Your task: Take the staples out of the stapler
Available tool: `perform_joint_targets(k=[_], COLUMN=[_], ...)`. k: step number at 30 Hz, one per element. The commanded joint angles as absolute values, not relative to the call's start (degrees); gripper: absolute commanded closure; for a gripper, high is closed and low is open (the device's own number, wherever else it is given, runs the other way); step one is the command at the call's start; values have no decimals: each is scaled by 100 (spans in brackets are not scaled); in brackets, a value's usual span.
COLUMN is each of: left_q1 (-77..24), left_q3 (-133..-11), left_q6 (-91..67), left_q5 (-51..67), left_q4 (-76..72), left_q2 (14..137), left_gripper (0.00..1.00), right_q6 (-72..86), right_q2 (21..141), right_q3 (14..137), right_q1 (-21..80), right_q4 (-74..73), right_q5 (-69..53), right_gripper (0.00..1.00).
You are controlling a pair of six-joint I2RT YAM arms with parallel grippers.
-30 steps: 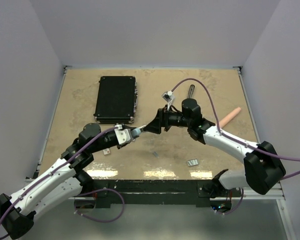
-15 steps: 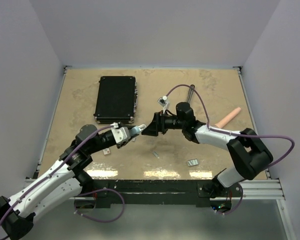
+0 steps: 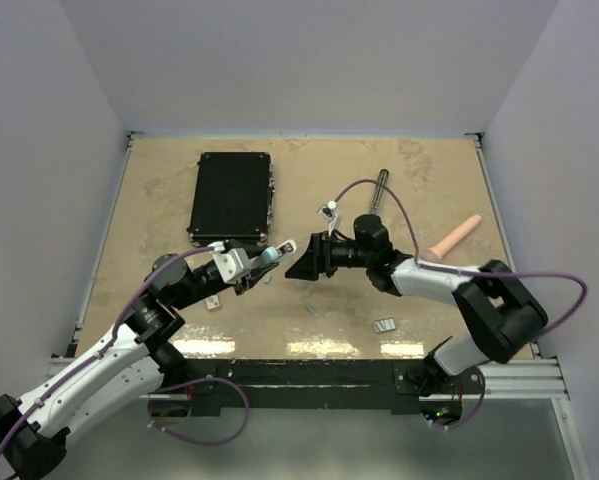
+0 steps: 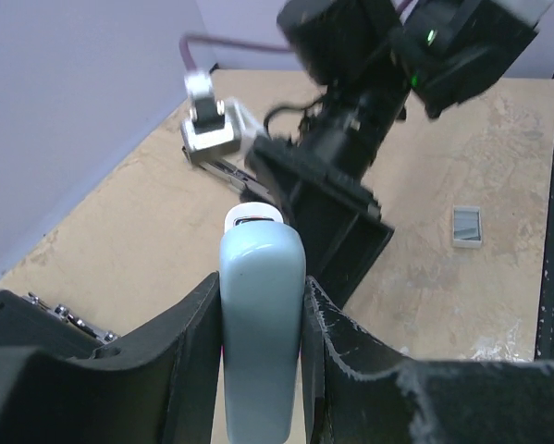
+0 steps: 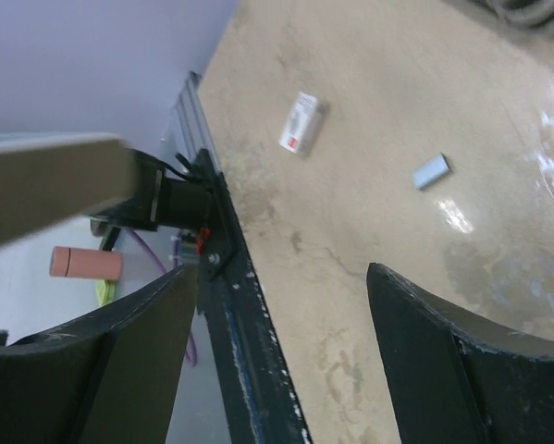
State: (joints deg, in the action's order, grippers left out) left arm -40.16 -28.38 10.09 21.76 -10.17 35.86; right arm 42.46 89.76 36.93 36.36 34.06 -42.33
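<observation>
My left gripper (image 3: 262, 260) is shut on the stapler's short pale blue-grey bar (image 3: 272, 255), held above the table; in the left wrist view the bar (image 4: 261, 305) stands between both fingers. The stapler's long loop-ended rail (image 3: 380, 188) lies on the table at the back. My right gripper (image 3: 301, 264) is open and empty, just right of the bar's tip and apart from it; it also shows in the left wrist view (image 4: 327, 208). Small silvery staple blocks (image 3: 384, 325) (image 3: 311, 309) lie on the table near the front; one shows in the right wrist view (image 5: 431, 171).
A flat black case (image 3: 231, 197) lies at the back left, close behind my left gripper. A pink cylinder (image 3: 455, 236) lies at the right. A small white tile (image 3: 213, 303) lies near the left arm, and shows in the right wrist view (image 5: 301, 121).
My right gripper, which was already open near the bar's tip before, has come down a little. My left gripper has risen a little with the bar.
</observation>
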Motion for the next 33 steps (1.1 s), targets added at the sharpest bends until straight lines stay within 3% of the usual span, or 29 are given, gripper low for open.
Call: perform_joint_targets(k=[1,4,10,14,18,33], left_q1=[-4017,-4025,-4025,-4017,-4025,-4025], left_q3=[-3067,-3059,-3050,-3041,-3032,-2962], left_q6=[1195,1274,1275,1239,1230,844], left_q5=[2118,2162,2460,2478,2461,2382], left_q4=[-888,-730,-765,-800,-800,-1380], left_q2=[3516,3507,3586,3604,3551,3375], left_gripper=[100,100,100,100,100,100], right_q6=[3850,3806,3727,3709,3709,4025], right_q2=[7657,7111,7383,7409,7558,8481], right_q3=[3840,3998,4464,4588,4597,4272], right_q1=[3647,3647,3656,3647,3665,3806], right_q4=[2849,2558,2382,2320,2355,3155], right_q5=[-3492,-3497,-3832,-3797,-3814,-3990], right_gripper=[18,14,4,7,18,28])
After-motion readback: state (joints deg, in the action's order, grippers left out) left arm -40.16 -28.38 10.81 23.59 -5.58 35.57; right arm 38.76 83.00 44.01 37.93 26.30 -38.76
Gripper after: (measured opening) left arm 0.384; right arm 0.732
